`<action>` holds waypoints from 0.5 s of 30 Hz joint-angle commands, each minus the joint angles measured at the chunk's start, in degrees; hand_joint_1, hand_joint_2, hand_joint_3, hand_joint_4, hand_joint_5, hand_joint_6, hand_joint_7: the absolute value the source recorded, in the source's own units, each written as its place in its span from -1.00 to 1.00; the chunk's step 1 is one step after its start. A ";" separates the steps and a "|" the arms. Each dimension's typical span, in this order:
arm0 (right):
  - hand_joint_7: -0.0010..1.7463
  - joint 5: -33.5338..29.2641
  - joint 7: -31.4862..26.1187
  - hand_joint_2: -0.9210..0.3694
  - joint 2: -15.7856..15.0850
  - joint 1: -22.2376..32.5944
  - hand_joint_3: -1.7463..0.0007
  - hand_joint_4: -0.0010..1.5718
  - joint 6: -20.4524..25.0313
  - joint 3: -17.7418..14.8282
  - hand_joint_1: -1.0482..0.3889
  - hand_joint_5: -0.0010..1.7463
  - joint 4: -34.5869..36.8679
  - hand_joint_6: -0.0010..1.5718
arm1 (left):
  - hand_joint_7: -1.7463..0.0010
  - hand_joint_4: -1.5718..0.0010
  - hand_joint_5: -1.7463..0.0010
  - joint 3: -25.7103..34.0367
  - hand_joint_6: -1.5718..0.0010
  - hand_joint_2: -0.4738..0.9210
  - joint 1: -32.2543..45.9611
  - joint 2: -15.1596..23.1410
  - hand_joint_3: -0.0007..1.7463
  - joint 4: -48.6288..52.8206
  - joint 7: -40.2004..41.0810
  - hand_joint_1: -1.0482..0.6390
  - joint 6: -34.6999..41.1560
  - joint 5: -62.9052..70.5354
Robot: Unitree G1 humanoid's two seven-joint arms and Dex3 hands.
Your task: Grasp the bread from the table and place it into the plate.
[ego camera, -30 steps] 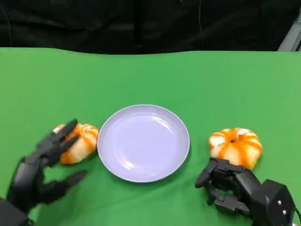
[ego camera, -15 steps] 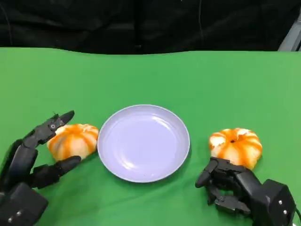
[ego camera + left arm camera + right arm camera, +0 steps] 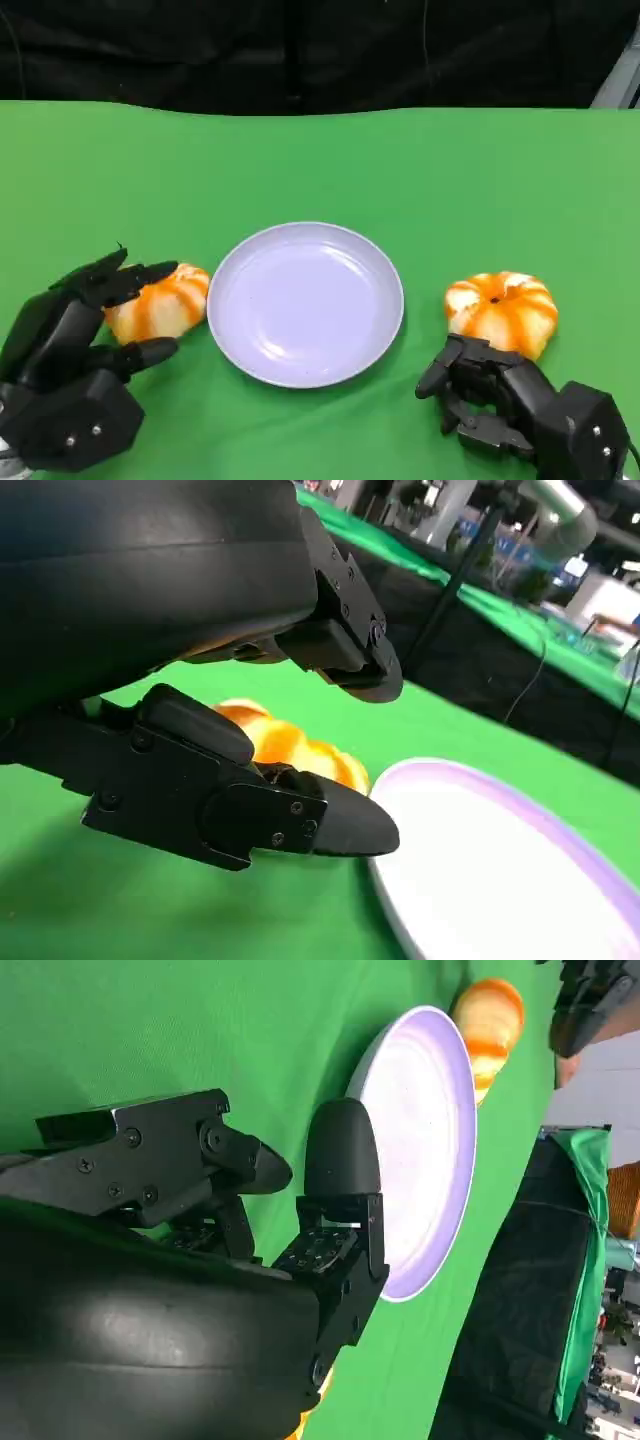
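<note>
The green counter carries a lilac plate at its middle, handy to both arms. The left hand brackets the left bread, fingers spread above and below it, apparently readying a grasp; contact is unclear. The right hand rests loosely curled, holding nothing, just short of the right bread.

Bright green covers the bench, with a black backdrop behind it. The plate is pale lilac, plain all over. Both bread rolls, one on the left and one on the right, show orange and cream stripes. The left hand and right hand are black.
</note>
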 commanded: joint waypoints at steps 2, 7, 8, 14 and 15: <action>0.50 -0.48 -0.35 -0.91 -0.68 0.88 0.22 -0.11 1.94 -0.26 0.53 0.95 0.72 -0.06 | 0.96 0.60 0.99 -1.81 0.11 1.00 -1.78 1.95 -0.72 0.90 -0.31 -0.66 2.03 -0.43; 0.51 -0.66 -0.63 -0.91 -0.76 0.90 0.23 -0.10 1.89 -0.19 0.53 0.95 0.74 -0.05 | 1.00 0.61 1.00 -3.57 0.21 1.00 -2.85 2.26 -0.67 1.52 -1.84 -0.77 4.01 -0.47; 0.51 -0.60 -0.54 -0.91 -0.76 0.95 0.23 -0.11 1.88 -0.19 0.53 0.95 0.69 -0.06 | 1.00 0.60 0.99 -3.95 0.29 1.00 -3.08 2.30 -0.67 1.65 -1.85 -0.78 4.42 -0.28; 0.52 -0.40 -0.25 -0.91 -0.74 1.00 0.24 -0.12 1.74 -0.23 0.53 0.97 0.55 -0.07 | 1.00 0.58 0.99 -5.75 0.44 1.00 -4.08 2.32 -0.69 2.49 -1.91 -0.77 6.01 -0.28; 0.52 -0.41 -0.25 -0.91 -0.74 1.01 0.24 -0.12 1.73 -0.23 0.53 0.97 0.53 -0.07 | 1.00 0.58 0.99 -5.90 0.44 1.00 -4.14 2.33 -0.70 2.56 -1.89 -0.77 6.05 -0.36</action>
